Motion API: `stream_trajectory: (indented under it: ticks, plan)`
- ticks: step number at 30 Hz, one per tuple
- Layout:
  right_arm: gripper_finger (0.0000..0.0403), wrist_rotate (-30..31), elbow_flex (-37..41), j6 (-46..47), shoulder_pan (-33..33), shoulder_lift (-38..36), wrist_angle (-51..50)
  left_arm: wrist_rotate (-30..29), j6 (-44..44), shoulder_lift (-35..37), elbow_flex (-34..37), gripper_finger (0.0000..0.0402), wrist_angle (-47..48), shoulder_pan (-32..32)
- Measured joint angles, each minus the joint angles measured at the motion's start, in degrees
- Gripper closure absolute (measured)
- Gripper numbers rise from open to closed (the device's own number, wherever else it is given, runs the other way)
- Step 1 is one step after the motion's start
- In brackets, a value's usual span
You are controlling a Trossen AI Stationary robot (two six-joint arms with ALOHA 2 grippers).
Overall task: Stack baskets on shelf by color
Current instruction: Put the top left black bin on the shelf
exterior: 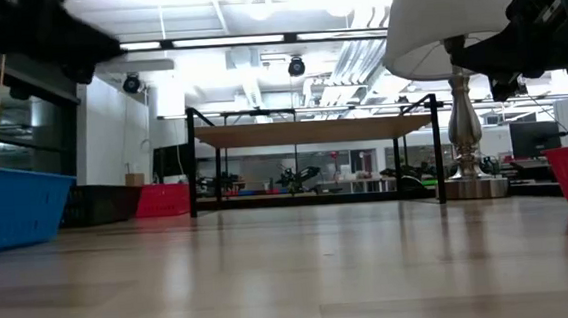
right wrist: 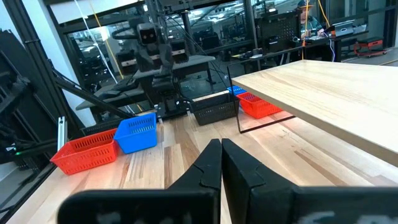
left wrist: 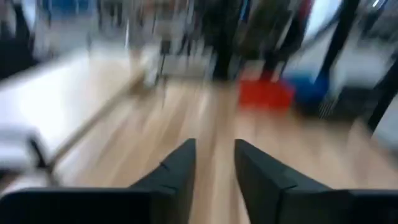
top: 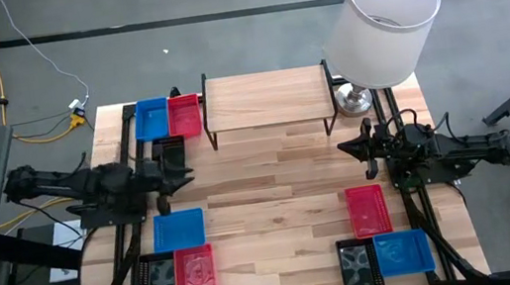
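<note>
the left gripper [top: 183, 178] hovers near the bench's left edge, its fingers [left wrist: 180, 168] a narrow gap apart with nothing between them. the black basket [top: 168, 153] lies just beyond it toward the far edge, beside the blue basket [top: 152, 119] and red basket [top: 184, 115] at the far left corner, next to the shelf [top: 267, 99]. the shelf top is bare, so i judge no stacking has begun. the black basket's long axis runs front to back. the right gripper [top: 353, 145] waits pinched shut and empty near the right edge, well apart, so the left arm is the nearer.
</note>
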State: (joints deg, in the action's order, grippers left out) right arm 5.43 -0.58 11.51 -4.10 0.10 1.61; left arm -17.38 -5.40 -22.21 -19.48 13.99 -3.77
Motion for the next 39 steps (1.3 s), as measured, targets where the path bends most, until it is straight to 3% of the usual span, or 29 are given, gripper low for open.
stream_trajectory:
  ticks: [3, 5, 9, 18, 22, 26, 32, 39]
  plan:
    - [0.0402, 0.0, 0.02, 0.0, -0.01, 0.0, -0.01, -3.0, -4.88, -8.49, -8.82, 0.0249, 19.04, 0.0]
    - [0.0402, 0.0, 0.02, 0.0, 0.0, 0.0, 0.0, -5.21, -9.56, -13.82, -12.19, 0.023, 23.01, 0.0]
    - [0.0402, 0.0, 0.0, 0.0, -0.02, 0.04, -0.02, -2.93, -10.48, -23.24, -18.7, 0.0211, 29.18, 0.18]
    - [0.0402, -0.02, 0.0, 0.0, -0.02, 0.33, 0.0, 0.35, -18.04, -42.42, -30.38, 0.021, 48.97, 4.53]
    - [0.0402, -0.02, 0.01, 0.0, -0.01, 0.59, 0.0, 0.66, -17.13, -47.95, -33.17, 0.021, 59.44, 7.3]
    - [0.0402, -0.01, 0.01, 0.0, -0.02, 0.63, 0.0, 0.3, -8.96, -51.33, -32.35, 0.0211, 62.34, 9.88]
    - [0.0402, -0.01, 0.02, 0.0, -0.01, 0.63, -0.01, -3.31, 3.49, -53.49, -28.73, 0.0211, 55.7, 12.01]
    - [0.0402, -0.01, 0.02, 0.0, -0.02, 0.63, 0.0, 0.2, 8.39, -53.56, -24.42, 0.0211, 50.89, 12.48]
